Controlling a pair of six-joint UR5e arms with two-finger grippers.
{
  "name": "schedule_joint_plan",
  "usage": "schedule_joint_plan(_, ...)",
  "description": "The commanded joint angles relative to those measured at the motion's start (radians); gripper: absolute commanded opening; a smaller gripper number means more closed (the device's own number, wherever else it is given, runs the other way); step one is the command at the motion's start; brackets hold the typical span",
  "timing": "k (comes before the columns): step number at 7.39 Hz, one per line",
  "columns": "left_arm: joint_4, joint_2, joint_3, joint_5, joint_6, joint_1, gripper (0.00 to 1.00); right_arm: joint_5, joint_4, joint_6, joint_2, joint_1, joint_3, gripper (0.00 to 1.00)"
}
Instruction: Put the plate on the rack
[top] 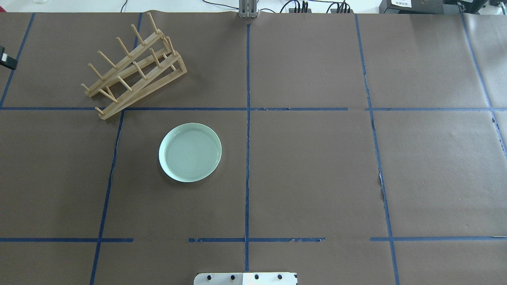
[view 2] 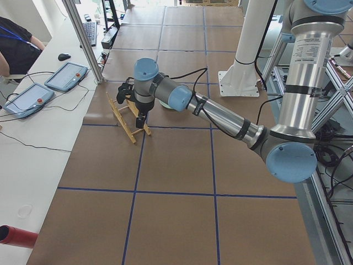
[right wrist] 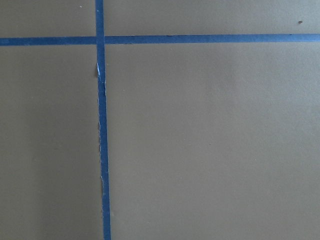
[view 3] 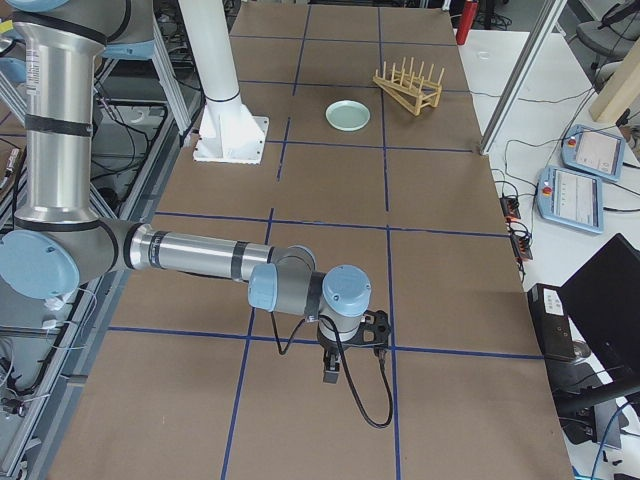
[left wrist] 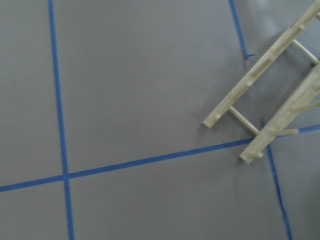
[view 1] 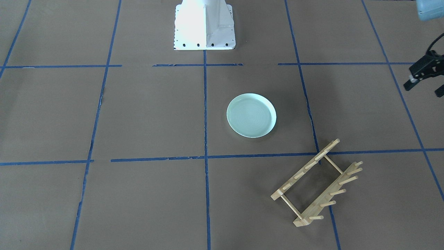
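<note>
Looks stiff, slick, breakable: pinch mint-green plate at raised rim, flat on desk. Left gripper spread, empty; right gripper empty too, cannot tell whether spread.

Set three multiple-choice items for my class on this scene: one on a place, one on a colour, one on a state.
1. Where is the plate? A. on the table, between the robot's base and the rack; B. inside the rack; C. on the floor.
2. The plate's colour? A. red; B. black; C. pale mint green.
3. How does the plate lie? A. on edge; B. flat, rim up; C. upside down.
Key: 1 A, it rests on the table; 2 C, pale green glaze; 3 B, its inner rings show.
</note>
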Motion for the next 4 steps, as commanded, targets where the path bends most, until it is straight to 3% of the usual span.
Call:
schedule_joint_plan(1, 0.074, -0.167, -0.010, 0.135, -0.262, 0.198, 1.00, 0.000, 0.000, 0.000, 0.000, 0.001, 0.000, 1.00)
schedule_joint_plan(2, 0.182, -0.289, 0.018, 0.217, -0.323, 0.302, 1.00, 0.000, 0.000, 0.000, 0.000, 0.000, 0.000, 1.00)
schedule_joint_plan(4, 0.218, -0.398, 0.053, 0.276, -0.494, 0.414, 1.00, 0.000, 0.000, 0.000, 0.000, 0.001, 0.000, 1.00)
